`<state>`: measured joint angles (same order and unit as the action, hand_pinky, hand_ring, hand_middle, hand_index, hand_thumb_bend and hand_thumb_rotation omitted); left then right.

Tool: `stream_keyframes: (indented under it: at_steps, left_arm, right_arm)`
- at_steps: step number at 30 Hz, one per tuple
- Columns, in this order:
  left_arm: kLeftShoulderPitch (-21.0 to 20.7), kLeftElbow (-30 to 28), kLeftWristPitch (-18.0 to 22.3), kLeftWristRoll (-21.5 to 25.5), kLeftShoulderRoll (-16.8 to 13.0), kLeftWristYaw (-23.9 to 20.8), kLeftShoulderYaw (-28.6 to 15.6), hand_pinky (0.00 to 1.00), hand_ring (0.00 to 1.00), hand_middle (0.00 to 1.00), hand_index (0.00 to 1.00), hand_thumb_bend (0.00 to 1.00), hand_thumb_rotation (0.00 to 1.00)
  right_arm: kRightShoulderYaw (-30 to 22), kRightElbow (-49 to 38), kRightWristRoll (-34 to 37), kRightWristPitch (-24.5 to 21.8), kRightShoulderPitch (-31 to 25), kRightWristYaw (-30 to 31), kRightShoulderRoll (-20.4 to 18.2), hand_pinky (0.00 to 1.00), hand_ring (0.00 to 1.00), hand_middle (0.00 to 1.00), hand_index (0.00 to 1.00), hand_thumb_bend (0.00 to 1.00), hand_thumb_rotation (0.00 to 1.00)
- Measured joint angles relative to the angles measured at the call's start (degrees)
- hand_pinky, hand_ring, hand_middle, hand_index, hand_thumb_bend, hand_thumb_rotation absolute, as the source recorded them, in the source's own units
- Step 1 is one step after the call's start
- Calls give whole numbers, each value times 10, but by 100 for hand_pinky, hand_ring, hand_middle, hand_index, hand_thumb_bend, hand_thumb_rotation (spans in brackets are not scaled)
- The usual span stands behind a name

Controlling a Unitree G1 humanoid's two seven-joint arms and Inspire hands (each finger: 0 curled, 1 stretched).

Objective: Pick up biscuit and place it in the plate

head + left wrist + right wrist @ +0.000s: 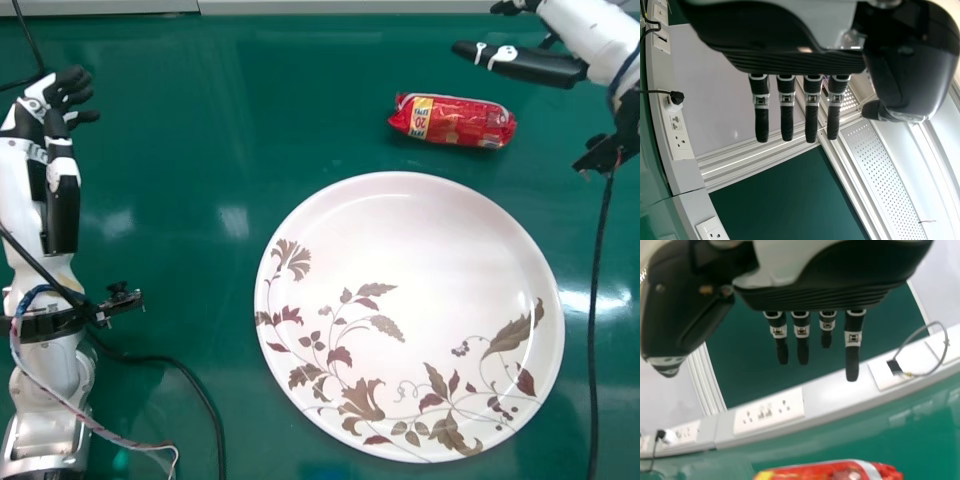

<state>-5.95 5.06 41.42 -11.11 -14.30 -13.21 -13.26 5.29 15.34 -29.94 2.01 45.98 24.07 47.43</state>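
Biscuit (462, 122) just clear of plate rim (402, 178)

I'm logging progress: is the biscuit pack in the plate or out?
Out: the biscuit pack lies on the table beyond the plate, apart from its rim.

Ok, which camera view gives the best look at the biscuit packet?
The head view: the whole packet lies in sight there, on the table beyond the plate. The right wrist view catches just part of it, cut off by the picture's edge.
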Motion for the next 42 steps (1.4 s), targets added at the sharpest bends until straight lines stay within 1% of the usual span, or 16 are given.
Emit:
stream_keyframes:
  at_steps: [2,5,7,10,13,15,19,21,24,25,28,36,42]
  left_arm:
    - [0,1,0,1,0,2,0,69,79,81,81,28,0]
    - [0,1,0,1,0,2,0,70,80,81,81,28,0]
    - [0,2,0,2,0,3,0,70,80,81,82,28,0]
    - [0,4,1,6,-1,5,0,69,80,81,81,28,0]
    - [0,6,2,7,-1,5,-1,68,80,81,81,28,0]
    - [0,6,2,7,-2,5,-1,69,80,81,82,29,0]
    - [1,6,2,11,-2,5,-2,70,81,82,82,28,0]
    - [1,7,2,11,-2,6,-3,70,81,82,82,29,0]
    - [0,8,2,12,-2,7,-3,73,82,83,82,29,0]
    - [0,8,2,13,-2,8,-3,73,82,83,83,29,0]
    - [-1,8,2,13,-2,8,-3,72,82,83,83,29,0]
    - [-1,9,3,12,-2,9,-5,70,81,82,81,30,0]
    - [-2,8,5,12,-2,9,-7,69,80,81,81,31,0]
  right_arm:
    - [16,27,-8,10,13,3,-1,68,87,94,94,100,52]
    - [36,79,-12,37,33,3,-3,72,90,96,95,100,54]
    - [51,120,-17,56,47,2,-6,72,89,96,95,100,55]
    - [69,166,-27,85,60,-4,-9,71,88,95,94,100,59]
    - [80,201,-33,111,73,-11,-10,73,89,96,94,100,63]
    - [86,218,-34,122,78,-11,-11,72,89,96,95,100,65]
    - [94,236,-36,132,84,-11,-12,71,87,96,95,100,67]
    - [96,240,-36,135,84,-10,-12,74,91,97,97,100,68]
    - [100,247,-36,141,87,8,-12,81,95,99,98,100,67]
    - [100,248,-36,141,88,13,-11,82,95,99,98,100,67]
    - [103,251,-36,141,91,21,-9,81,95,99,98,100,67]
    - [122,265,-64,140,103,31,-6,86,97,100,100,100,68]
    - [136,291,-86,141,123,31,-6,86,97,100,99,100,66]
